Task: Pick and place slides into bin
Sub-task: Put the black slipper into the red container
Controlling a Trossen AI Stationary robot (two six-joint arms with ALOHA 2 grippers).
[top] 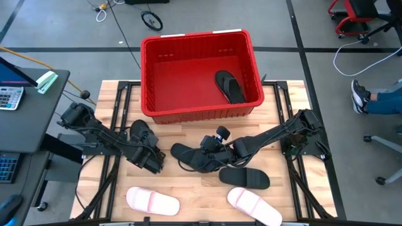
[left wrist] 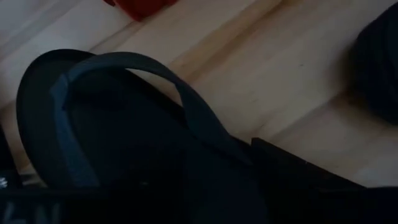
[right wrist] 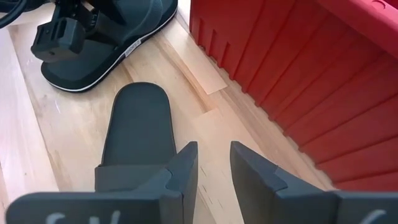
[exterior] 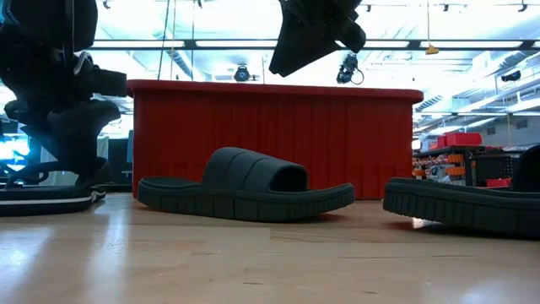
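The red bin (top: 201, 112) stands at the table's far middle with one black slide (top: 230, 86) lying in it. A black slide (top: 187, 157) lies flat in the table's middle; it also shows in the low view (exterior: 245, 186). My right gripper (right wrist: 214, 165) is open and empty, raised well above that slide's strap (right wrist: 130, 177). My left gripper (top: 149, 157) is down over the near end of another black slide (left wrist: 124, 124) at the left. Its fingers (left wrist: 298, 174) are closing on either side of that end. A third loose black slide (top: 245, 177) lies right of centre. My left gripper is low over the near end of the black slide (left wrist: 74, 155), coming from the table's left. I cannot tell whether its fingers touch the slide. The slide lies flat on the table.
Two pale pink slides (top: 152, 201) (top: 253, 206) lie flat near the table's front edge. Bare wood shows between the bin's front wall (right wrist: 280, 81) and the middle slide. A desk with a calculator (top: 9, 97) stands beyond the table's left edge, and a seated person's leg (top: 377, 100) is at the right.
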